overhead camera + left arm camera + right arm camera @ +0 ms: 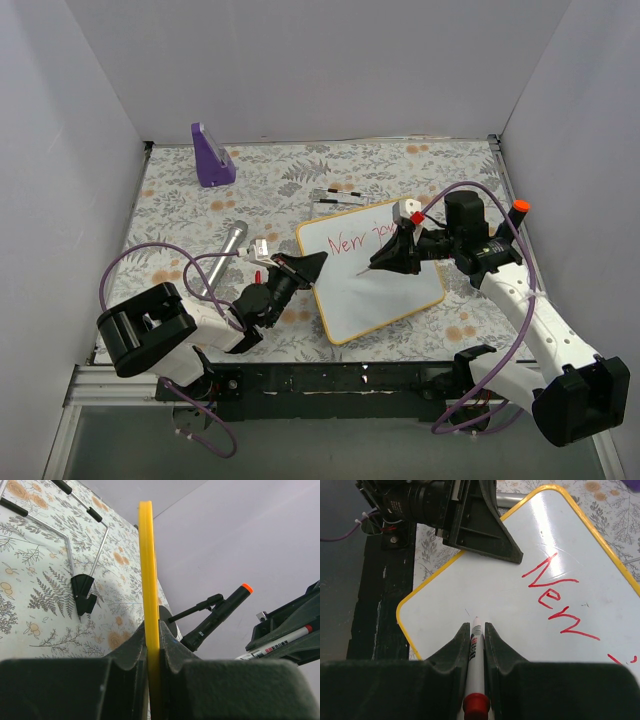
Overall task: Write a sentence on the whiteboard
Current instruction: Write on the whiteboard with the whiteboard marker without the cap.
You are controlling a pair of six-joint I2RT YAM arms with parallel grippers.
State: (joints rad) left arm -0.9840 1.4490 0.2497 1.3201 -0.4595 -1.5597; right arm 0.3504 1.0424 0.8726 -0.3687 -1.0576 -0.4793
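Centre of the top view: the whiteboard [385, 290] sits askew on the floral table [180, 210], with the sentence [362, 238] in red near its upper edge. The left gripper [308, 268] meets its left edge; the right gripper [383, 262] is over its middle.

Left wrist view: jaws clamped on the whiteboard's yellow frame, edge-on at frame centre.

Right wrist view: jaws clamped on a red-capped marker [475, 655], tip pointing at the white surface, lower centre.

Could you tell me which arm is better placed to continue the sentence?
The right: the right gripper holds the marker over the whiteboard, while the left gripper clamps the whiteboard's edge.
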